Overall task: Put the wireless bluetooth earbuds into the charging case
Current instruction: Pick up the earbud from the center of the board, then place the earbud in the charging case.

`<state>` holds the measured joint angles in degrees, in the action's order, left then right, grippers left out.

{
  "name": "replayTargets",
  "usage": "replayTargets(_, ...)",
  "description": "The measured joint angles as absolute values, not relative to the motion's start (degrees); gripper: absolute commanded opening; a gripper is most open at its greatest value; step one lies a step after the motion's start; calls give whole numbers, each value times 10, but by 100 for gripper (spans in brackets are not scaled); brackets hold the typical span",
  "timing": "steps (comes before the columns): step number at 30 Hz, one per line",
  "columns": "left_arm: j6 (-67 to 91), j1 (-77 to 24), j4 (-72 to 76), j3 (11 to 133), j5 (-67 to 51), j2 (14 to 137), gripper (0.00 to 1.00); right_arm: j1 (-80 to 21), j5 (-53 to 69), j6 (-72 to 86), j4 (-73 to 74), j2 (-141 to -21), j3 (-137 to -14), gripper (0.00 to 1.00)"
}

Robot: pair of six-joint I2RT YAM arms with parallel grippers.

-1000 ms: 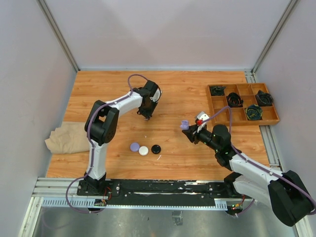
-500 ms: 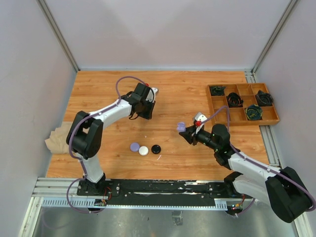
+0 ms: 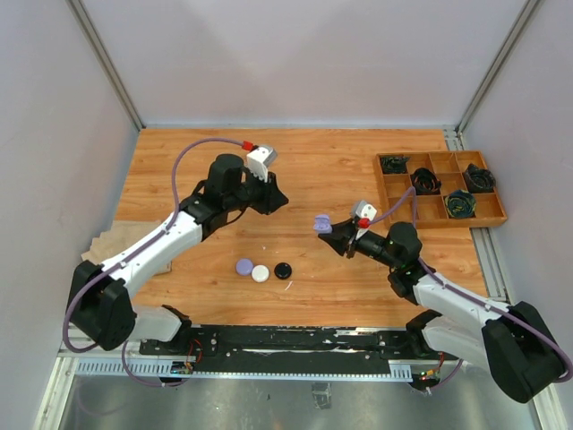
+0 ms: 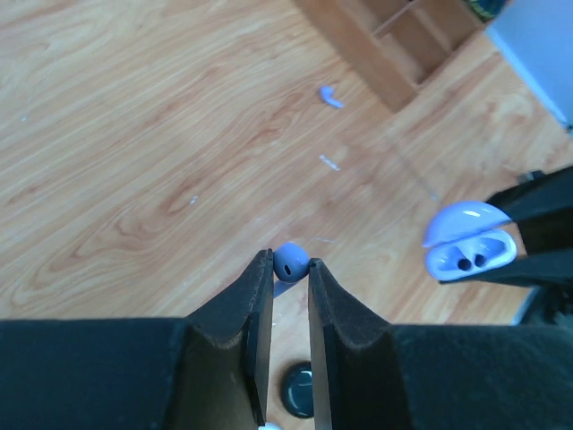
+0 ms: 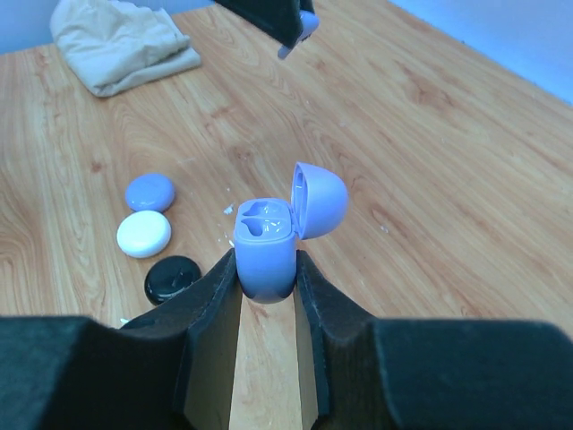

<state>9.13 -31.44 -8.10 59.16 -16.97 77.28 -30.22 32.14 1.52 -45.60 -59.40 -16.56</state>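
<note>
Left gripper (image 4: 289, 265) pinches lavender earbud (image 4: 290, 262); right gripper (image 5: 266, 265) clamps open case (image 5: 265, 240) (wells seemingly empty).

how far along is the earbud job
Done: the lavender case is open, held up by the right gripper. In hand: the left gripper pinches one lavender earbud, apart from the case. Left: both case sockets look empty, so nothing is seated yet.

From the left wrist I see the head of the earbud (image 4: 290, 262); its stem is partly buried in the left gripper (image 4: 290, 270). The black case (image 4: 298, 391) sits half hidden behind it. The pale flecks (image 4: 330, 96) are perhaps scraps, too small to name.
</note>
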Motion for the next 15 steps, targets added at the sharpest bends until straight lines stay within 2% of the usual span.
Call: replayTargets(15, 169, -331, 109, 492, -301, 611, 15, -302, 404, 42, -555, -603, -215, 1)
